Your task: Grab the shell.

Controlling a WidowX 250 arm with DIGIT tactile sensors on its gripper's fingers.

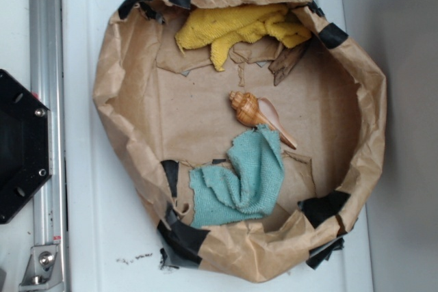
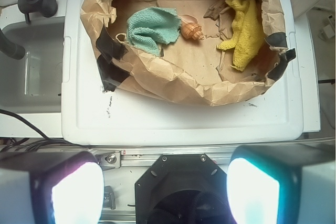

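Observation:
The shell (image 1: 254,113) is small, glossy and orange-brown, with a ribbed whorl and a long pointed tail. It lies on the floor of a brown paper nest (image 1: 113,80), its tail resting just beside the teal cloth (image 1: 243,181). It also shows in the wrist view (image 2: 192,30), right of the teal cloth (image 2: 152,29). My gripper (image 2: 165,192) is open and empty, its two pale fingers (image 2: 76,192) wide apart at the bottom of the wrist view. It is high above the robot base, well away from the shell. The gripper is out of the exterior view.
A yellow cloth (image 1: 236,29) lies at the back of the nest, with a dark brown paper scrap (image 1: 287,65) beside it. Black tape patches (image 1: 181,234) mark the nest's raised rim. The black robot base (image 1: 20,145) and a metal rail (image 1: 46,52) are at the left.

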